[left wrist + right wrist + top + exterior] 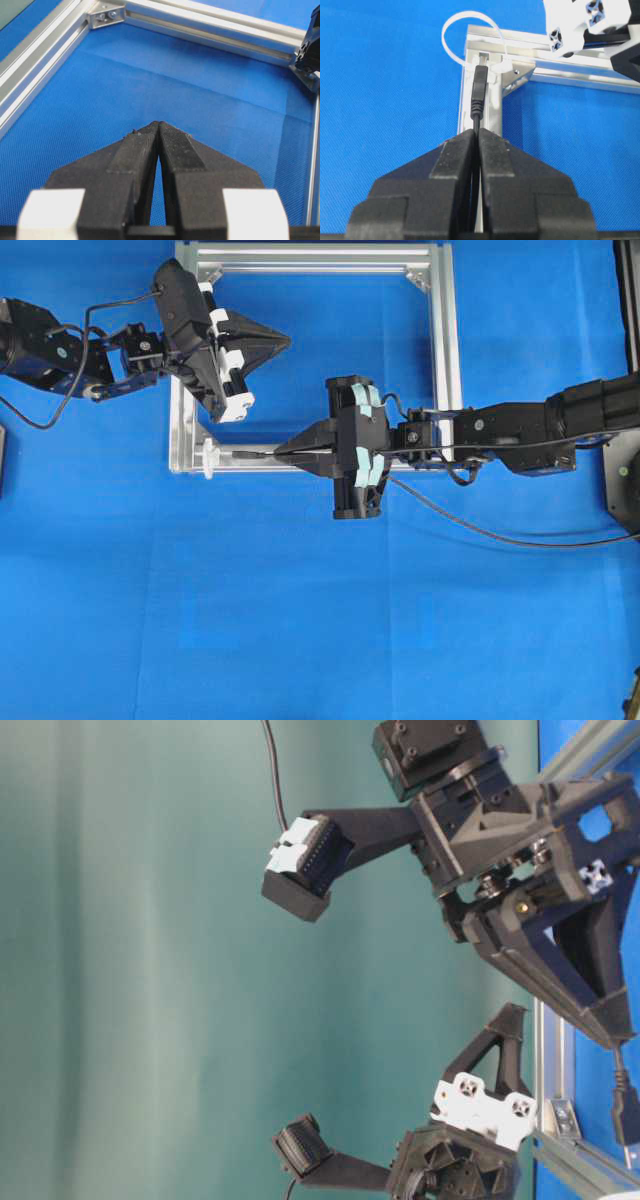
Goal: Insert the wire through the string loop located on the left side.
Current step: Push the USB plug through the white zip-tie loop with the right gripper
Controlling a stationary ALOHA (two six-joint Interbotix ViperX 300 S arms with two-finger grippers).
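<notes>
The wire [479, 87] is a thin black cable with a dark plug at its end. My right gripper [478, 132] is shut on it just behind the plug. The plug lies along the frame's near bar and points at the white string loop [470, 13] on the frame's left corner, its tip short of the loop. Overhead, the right gripper [280, 452] holds the plug [256, 453] a little to the right of the loop [208, 457]. My left gripper [284, 340] hovers inside the frame, shut with nothing between its fingers [172, 142].
The square aluminium frame [446, 350] lies on the blue mat. The wire's slack [500, 536] trails off to the right across the mat. At table level the right gripper [616, 1040] slants down over the bar with the plug [625, 1105] ahead of it.
</notes>
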